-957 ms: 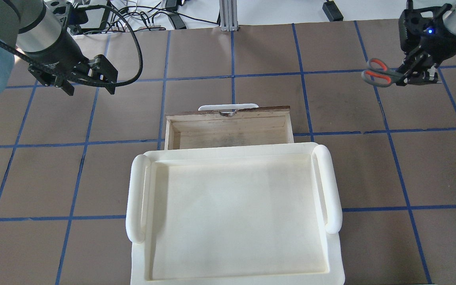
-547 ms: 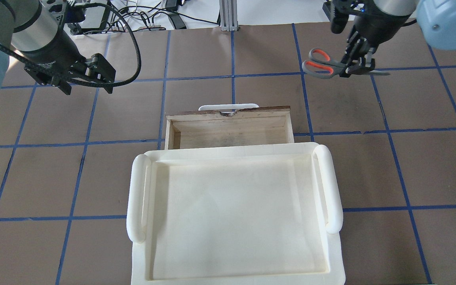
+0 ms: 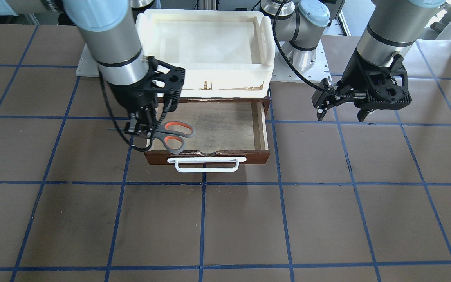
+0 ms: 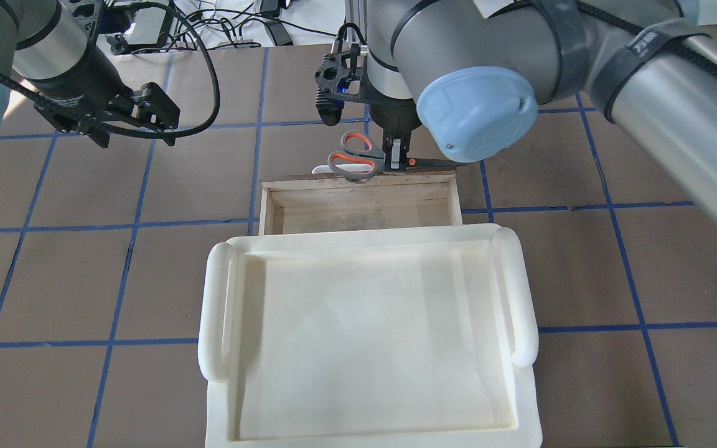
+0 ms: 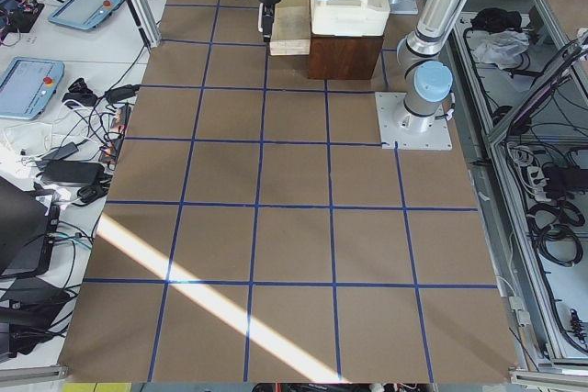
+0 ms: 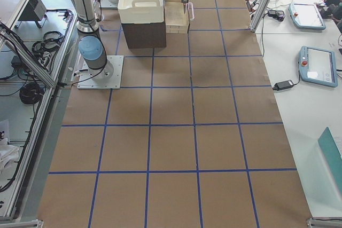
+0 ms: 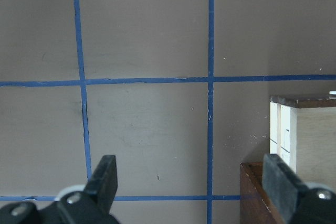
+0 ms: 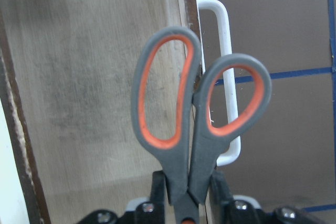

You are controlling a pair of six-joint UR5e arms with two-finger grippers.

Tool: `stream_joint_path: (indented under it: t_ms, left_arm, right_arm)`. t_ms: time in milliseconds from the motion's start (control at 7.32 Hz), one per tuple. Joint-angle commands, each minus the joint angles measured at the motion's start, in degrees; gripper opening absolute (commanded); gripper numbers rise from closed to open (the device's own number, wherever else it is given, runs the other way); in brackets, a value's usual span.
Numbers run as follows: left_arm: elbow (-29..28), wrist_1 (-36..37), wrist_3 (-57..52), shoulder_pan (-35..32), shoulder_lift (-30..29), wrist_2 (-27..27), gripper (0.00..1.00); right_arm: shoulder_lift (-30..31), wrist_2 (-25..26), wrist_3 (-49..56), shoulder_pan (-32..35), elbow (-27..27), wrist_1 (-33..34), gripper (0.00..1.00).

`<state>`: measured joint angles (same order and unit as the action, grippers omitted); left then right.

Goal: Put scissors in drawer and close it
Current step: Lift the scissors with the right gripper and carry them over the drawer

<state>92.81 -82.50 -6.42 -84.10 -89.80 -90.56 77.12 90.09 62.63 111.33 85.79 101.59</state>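
**Grey scissors [image 3: 172, 138] over the open drawer [image 3: 210, 158]**

Right gripper [image 8: 186, 190] pinches the scissors near the pivot (loops orange-lined, blades level), holding them above the drawer's chipped front edge, by its white bar handle [image 8: 224, 35]. Left gripper [image 7: 189, 182] hovers with fingers spread wide, off to the drawer's side.

A: Way into drawer [image 3: 262, 129]?
B: From above, front part only. Rear part roofed by white tray [image 3: 210, 69]. Space over front wall taken by right gripper [image 3: 142, 131] clamping scissors [image 3: 165, 136]. Left gripper [image 3: 341, 114] well aside.
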Motion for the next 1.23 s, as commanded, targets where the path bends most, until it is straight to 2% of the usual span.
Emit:
stream_joint_path:
  t_ms: [0, 273, 547, 683, 1093]
  left_arm:
    - [0.0, 0.0, 0.0, 0.1, 0.0, 0.1, 1.00]
    - [0.0, 0.0, 0.0, 0.0, 0.1, 0.1, 1.00]
    - [0.0, -0.6, 0.0, 0.0, 0.6, 0.1, 1.00]
    - [0.0, -1.0, 0.1, 0.0, 0.8, 0.1, 1.00]
    - [0.0, -1.0, 0.1, 0.1, 0.7, 0.0, 1.00]
  right_arm:
    - [-3.0, 0.7, -5.3, 3.4, 0.4, 3.6, 0.00]
    - [-5.3, 2.5, -6.7, 6.0, 0.8, 5.0, 0.00]
    - [-4.6, 5.2, -7.8, 6.6, 4.4, 5.5, 0.00]
    - [-4.5, 5.1, -7.8, 6.7, 5.8, 7.5, 0.00]
    - [-3.1, 5.0, -7.4, 7.8, 6.3, 7.6, 0.00]
